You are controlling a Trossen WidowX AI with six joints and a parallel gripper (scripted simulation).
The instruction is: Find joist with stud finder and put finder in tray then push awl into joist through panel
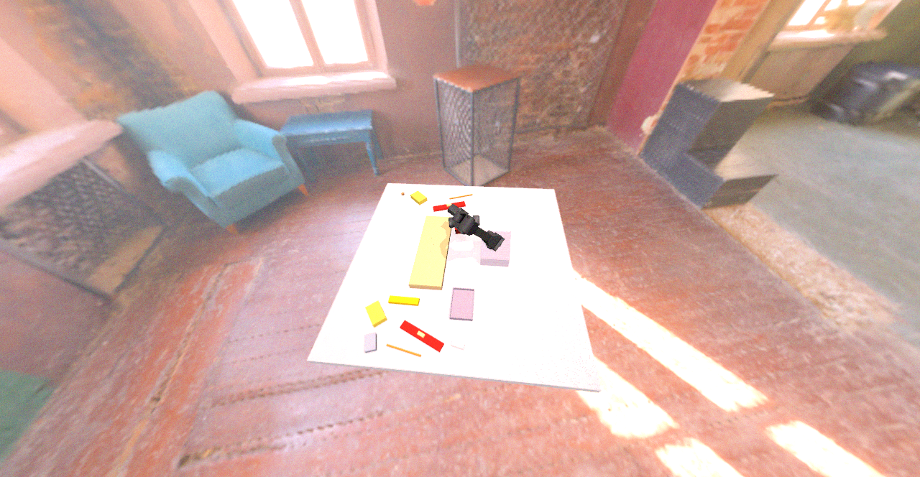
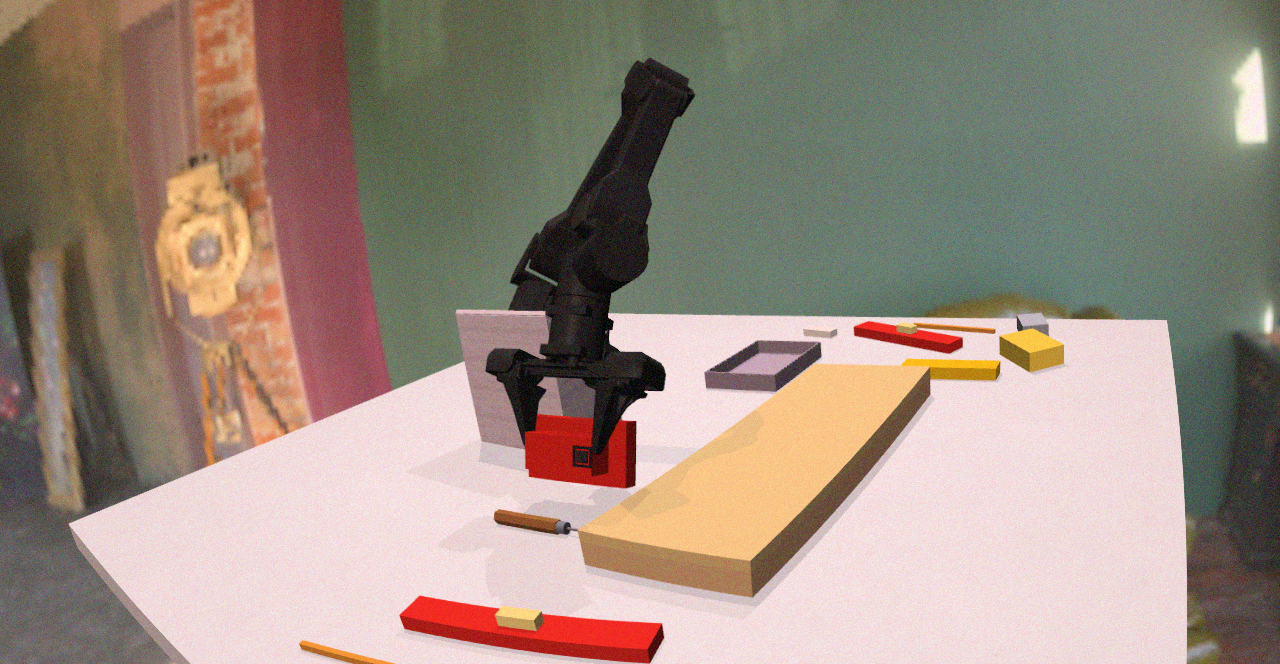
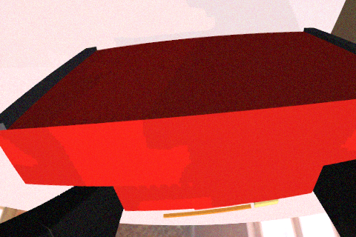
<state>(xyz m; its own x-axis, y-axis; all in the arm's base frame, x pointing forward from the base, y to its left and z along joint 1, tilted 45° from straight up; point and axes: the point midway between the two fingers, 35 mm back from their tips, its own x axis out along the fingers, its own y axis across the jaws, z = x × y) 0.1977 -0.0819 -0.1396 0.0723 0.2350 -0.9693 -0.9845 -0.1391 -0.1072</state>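
Note:
My gripper is shut on the red stud finder. It holds the stud finder upright beside the panel, on the side toward the pale block; any gap to the table is hard to judge. The tan floor panel lies flat. No hole shows in its top, which the arm's shadow partly covers. The awl lies on the table with its brown handle outward and its tip at the panel's near corner; the arm hides it in the top view. The grey-mauve tray is empty.
A pale block stands behind the gripper. A red bar lies past the panel's near end, another red bar beyond its far end. A yellow bar and a yellow block lie there too.

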